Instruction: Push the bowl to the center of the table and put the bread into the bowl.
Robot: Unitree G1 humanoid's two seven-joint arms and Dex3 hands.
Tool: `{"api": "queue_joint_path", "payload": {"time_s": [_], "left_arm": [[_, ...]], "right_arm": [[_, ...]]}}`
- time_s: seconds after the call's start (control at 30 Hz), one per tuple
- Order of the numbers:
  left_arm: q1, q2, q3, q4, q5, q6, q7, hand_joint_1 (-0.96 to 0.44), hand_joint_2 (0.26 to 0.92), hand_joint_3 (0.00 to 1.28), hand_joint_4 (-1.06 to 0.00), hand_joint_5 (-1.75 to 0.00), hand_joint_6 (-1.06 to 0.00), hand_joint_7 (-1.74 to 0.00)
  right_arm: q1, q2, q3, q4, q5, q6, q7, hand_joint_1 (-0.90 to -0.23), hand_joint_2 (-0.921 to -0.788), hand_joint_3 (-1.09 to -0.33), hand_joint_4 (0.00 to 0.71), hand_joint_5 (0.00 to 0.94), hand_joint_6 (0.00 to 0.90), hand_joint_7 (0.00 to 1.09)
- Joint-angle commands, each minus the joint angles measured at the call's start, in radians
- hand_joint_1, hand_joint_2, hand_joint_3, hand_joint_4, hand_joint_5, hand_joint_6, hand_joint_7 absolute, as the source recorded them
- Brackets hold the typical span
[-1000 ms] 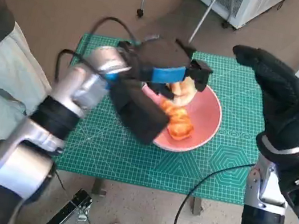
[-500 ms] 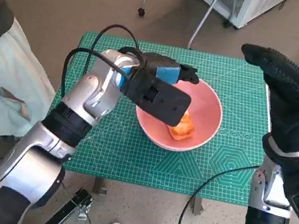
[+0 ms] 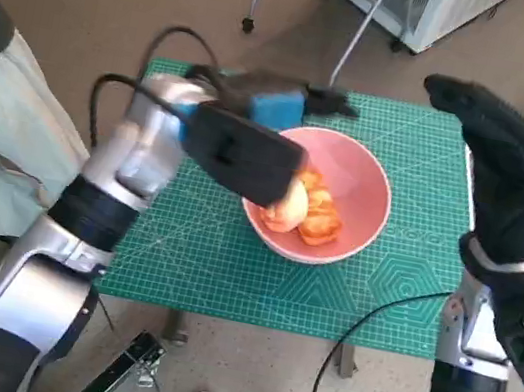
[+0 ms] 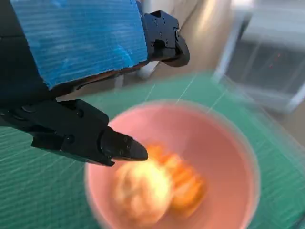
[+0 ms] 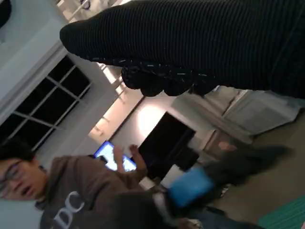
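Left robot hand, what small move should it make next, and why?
Probably lift the left robot hand up and back from the pink bowl. Both bread pieces already lie inside the bowl, and the hand holds nothing.

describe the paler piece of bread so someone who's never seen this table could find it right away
On the green cutting mat sits a round pink bowl. Two breads lie inside; the pale rounded bread roll is nearer the blue-taped left hand, beside the darker orange glazed bread.

L hand [image 3: 276, 107] hangs over bowl [image 3: 368, 200] left rim; bowl's right side open, w/ bread [image 3: 305, 212] inside.
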Motion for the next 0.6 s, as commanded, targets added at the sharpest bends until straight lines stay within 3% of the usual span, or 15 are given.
{"api": "queue_joint_path", "payload": {"time_s": [0.03,0.13,0.23,0.33,0.4,0.6], "left_arm": [[0.115,-0.031,0.159,0.008,-0.141,-0.229,0.22,-0.34,0.919,0.09,-0.49,-0.11,-0.32,-0.54],[0.203,-0.11,0.256,0.005,-0.2,-0.374,0.427,-0.36,0.92,0.11,-0.51,-0.08,-0.37,-0.48],[0.271,-0.166,0.292,-0.063,-0.227,-0.395,0.519,-0.4,0.921,0.12,-0.49,-0.05,-0.37,-0.44],[0.342,-0.21,0.309,-0.16,-0.274,-0.364,0.543,-0.37,0.921,0.14,-0.47,-0.03,-0.31,-0.48],[0.376,-0.213,0.306,-0.206,-0.292,-0.343,0.537,-0.35,0.921,0.16,-0.45,-0.01,-0.25,-0.56],[0.435,-0.194,0.298,-0.284,-0.323,-0.316,0.505,-0.32,0.921,0.18,-0.42,0.0,-0.18,-0.6]], "right_arm": [[-0.007,0.012,-0.008,0.006,-0.065,0.013,-0.08,-0.652,-0.921,-0.739,0.079,0.28,-0.001,0.67],[-0.01,0.028,-0.006,-0.013,-0.097,0.029,-0.138,-0.65,-0.921,-0.753,0.078,0.273,-0.001,0.67],[-0.018,0.035,-0.002,-0.014,-0.116,0.034,-0.169,-0.646,-0.921,-0.762,0.077,0.266,-0.001,0.66],[-0.029,0.04,0.004,-0.008,-0.129,0.037,-0.187,-0.645,-0.921,-0.766,0.079,0.259,-0.001,0.65],[-0.038,0.043,0.008,0.002,-0.132,0.036,-0.193,-0.644,-0.921,-0.766,0.081,0.255,-0.001,0.65],[-0.064,0.04,0.017,0.04,-0.141,0.03,-0.2,-0.646,-0.921,-0.764,0.09,0.24,-0.001,0.64]]}}
